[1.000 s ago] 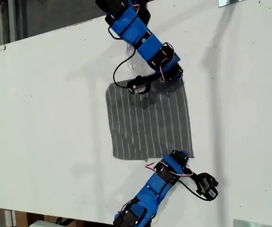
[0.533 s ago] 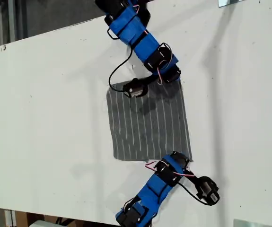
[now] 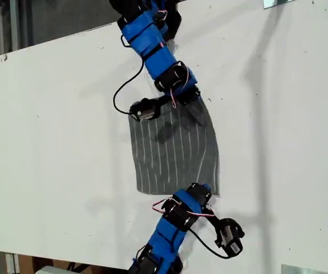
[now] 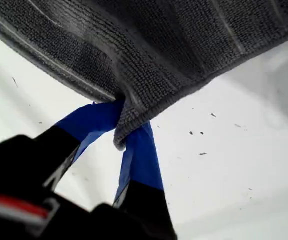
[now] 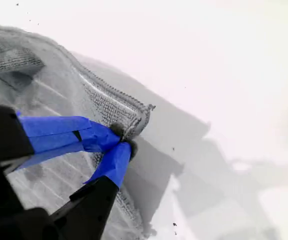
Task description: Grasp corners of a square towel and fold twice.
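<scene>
White tabletop (image 3: 55,114) is all around, with grey floor past its far edge.

My first hand (image 4: 126,135) is clenched on a corner (image 4: 129,119) of the towel (image 4: 159,50). Its two blue-taped fingers (image 4: 141,160) pinch the hemmed tip between them. From there the grey cloth spreads out wide past the fingers, with the white tabletop beyond it.

My second hand (image 5: 121,142) is clenched on another corner (image 5: 137,116). Its blue fingers (image 5: 68,132) meet on the hem. This corner is lifted, and a dark shadow lies on the tabletop under it. The striped cloth runs away behind the fingers.

Seen from the exterior view, the towel (image 3: 172,151) lies near the middle of the tabletop, mostly flat, with thin white stripes. One arm (image 3: 158,54) reaches in from the top and one arm (image 3: 172,225) from the bottom. Each is at a corner on the exterior view's right side of the towel. That edge curves outward between them. I cannot tell which arm is the first and which is the second.
</scene>
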`<action>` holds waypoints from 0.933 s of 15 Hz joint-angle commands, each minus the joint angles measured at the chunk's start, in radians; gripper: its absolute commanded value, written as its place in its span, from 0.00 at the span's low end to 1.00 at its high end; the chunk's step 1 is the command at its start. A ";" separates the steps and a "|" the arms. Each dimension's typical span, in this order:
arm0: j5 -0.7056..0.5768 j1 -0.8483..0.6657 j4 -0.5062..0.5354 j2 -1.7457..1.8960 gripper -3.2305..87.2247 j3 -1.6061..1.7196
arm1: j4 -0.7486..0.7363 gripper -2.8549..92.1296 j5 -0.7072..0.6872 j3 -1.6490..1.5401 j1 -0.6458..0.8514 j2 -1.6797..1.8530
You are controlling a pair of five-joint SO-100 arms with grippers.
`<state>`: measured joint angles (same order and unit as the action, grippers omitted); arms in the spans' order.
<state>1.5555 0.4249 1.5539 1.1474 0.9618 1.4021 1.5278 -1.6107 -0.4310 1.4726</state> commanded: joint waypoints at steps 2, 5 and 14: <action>-0.089 -0.101 0.029 0.133 0.03 -0.028 | 0.055 0.03 -0.067 0.084 0.089 0.147; -0.146 -0.196 0.058 0.216 0.03 0.038 | 0.087 0.03 -0.141 0.080 0.212 0.184; -0.221 -0.551 -0.213 0.692 0.03 0.729 | 0.052 0.03 -0.336 -0.043 0.569 0.288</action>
<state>1.3499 -0.0706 1.4097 1.7242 1.6076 1.4742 1.2195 -1.6536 0.0874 1.7119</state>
